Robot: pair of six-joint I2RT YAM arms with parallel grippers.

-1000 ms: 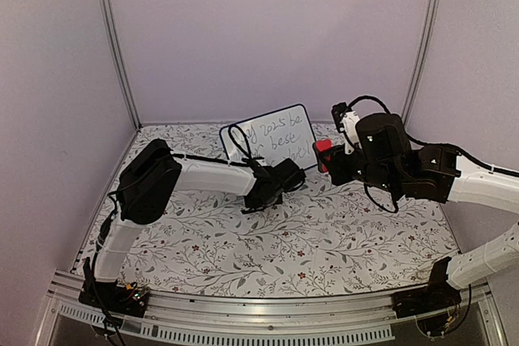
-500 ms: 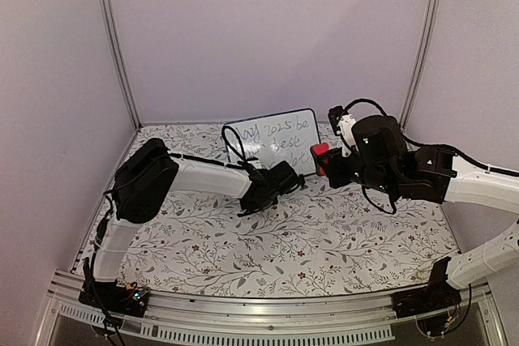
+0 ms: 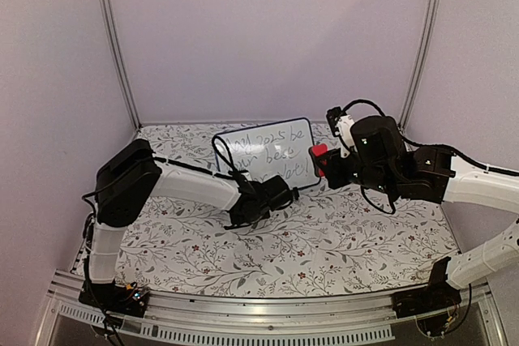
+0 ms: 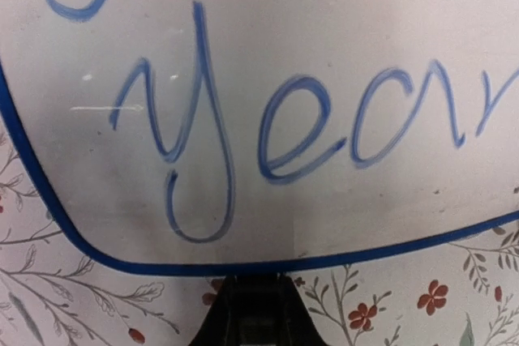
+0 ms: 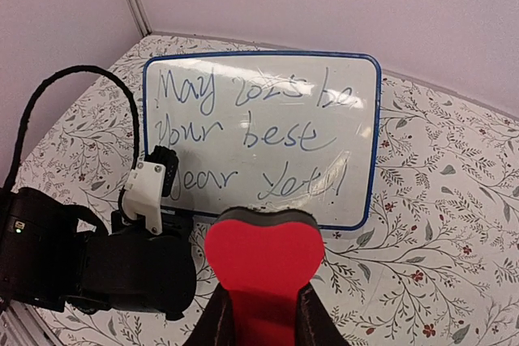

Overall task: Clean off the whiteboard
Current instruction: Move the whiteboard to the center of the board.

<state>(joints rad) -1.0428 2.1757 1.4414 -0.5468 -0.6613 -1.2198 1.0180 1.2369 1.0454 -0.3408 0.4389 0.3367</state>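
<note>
Hidden/unclear: the left wrist view shows only the lower left of the whiteboard [image 3: 268, 151], with the blue word "year" and the rest cut off. The left pincer [image 4: 253, 297] is a dark wedge at bottom centre, jaws nearly together, tip against the board's lower blue frame. It looks clamped on that edge, but the contact itself is hidden. In the right wrist view the left wrist covers the board's lower left corner. No feet can be made out. The writing is only partly readable from the top view; the right wrist view reads "May 2025 be your best year yet!".

The right pincer [image 5: 266, 301] is closed on a red eraser [image 5: 263, 249], which overlaps the board's lower edge at the bottom centre of that view. In the top view the eraser sits just beside the board's right edge; whether they touch, cannot tell.

Versus a second ago: the board has slid lower and left in the top view, and its face shows more fully. The left arm [image 3: 195, 188] has pulled back to the left. The right pincer has barely shifted.

Around: the board stands at the back centre of the floral desk [image 3: 340, 241]. A black cable [image 3: 216, 151] loops over the board's left part. Lilac walls [image 3: 268, 38] and metal posts [image 3: 113, 38] enclose the scene.
</note>
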